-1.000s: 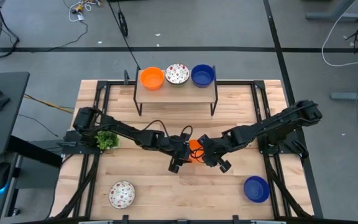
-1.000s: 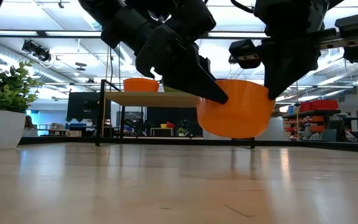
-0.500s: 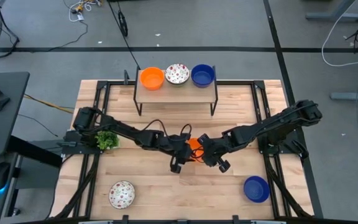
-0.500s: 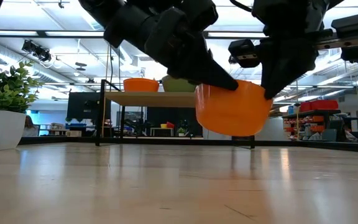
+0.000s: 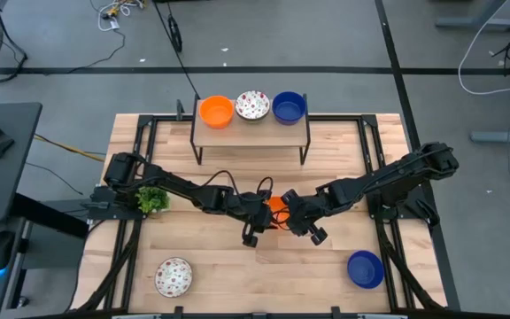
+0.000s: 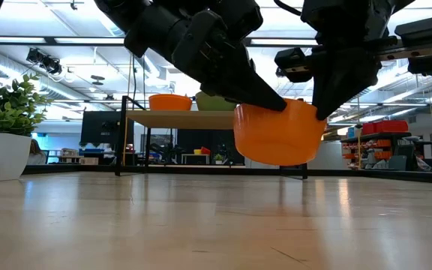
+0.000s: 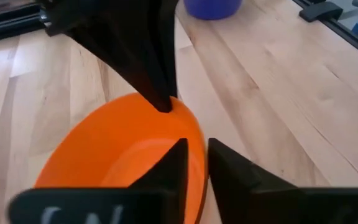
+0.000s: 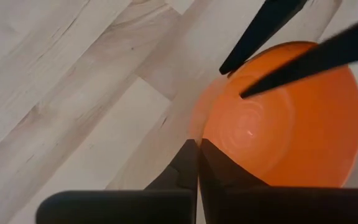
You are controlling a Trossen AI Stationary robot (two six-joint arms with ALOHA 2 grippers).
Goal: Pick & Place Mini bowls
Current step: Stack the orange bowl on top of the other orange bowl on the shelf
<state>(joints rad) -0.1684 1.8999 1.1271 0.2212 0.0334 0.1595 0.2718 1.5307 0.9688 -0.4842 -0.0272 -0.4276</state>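
Note:
An orange mini bowl (image 6: 278, 135) hangs in the air over the table's middle, between my two grippers. My left gripper (image 5: 262, 213) is at the bowl's left rim, still closing on it. At the right rim, my right gripper (image 5: 292, 213) is shut on it. On the table, a speckled mini bowl (image 5: 173, 276) sits on its base near left and a blue one (image 5: 365, 268) near right. An orange (image 5: 217, 111), a speckled (image 5: 252, 105) and a blue bowl (image 5: 289, 106) stand on the far shelf (image 5: 251, 124). My left gripper has the orange bowl's left rim (image 7: 199, 144) between its fingers, one finger (image 7: 174, 163) inside the bowl and one outside. The fingers slant down from the table's left. The bowl is lifted clear of the table, nearly level. My right gripper pinches the opposite rim (image 8: 197, 134) between its shut fingers, one finger (image 8: 219, 167) on the inner wall and one outside. It comes steeply from above on the table's right side. The bowl hangs clear of the wood, open side up.
A small green plant in a white pot (image 5: 152, 198) stands left of the grippers, beside my left arm. The shelf's dark legs (image 5: 198, 151) stand at the far middle. Bare wood (image 5: 264, 275) lies between the two bowls near the front edge.
My left gripper's fingers have closed in on the orange bowl's left rim. The finger that stood lower on the bowl's outer wall now sits at the rim. The bowl has shifted slightly toward the table's left and stays clear of the table. My right gripper has kept its hold.

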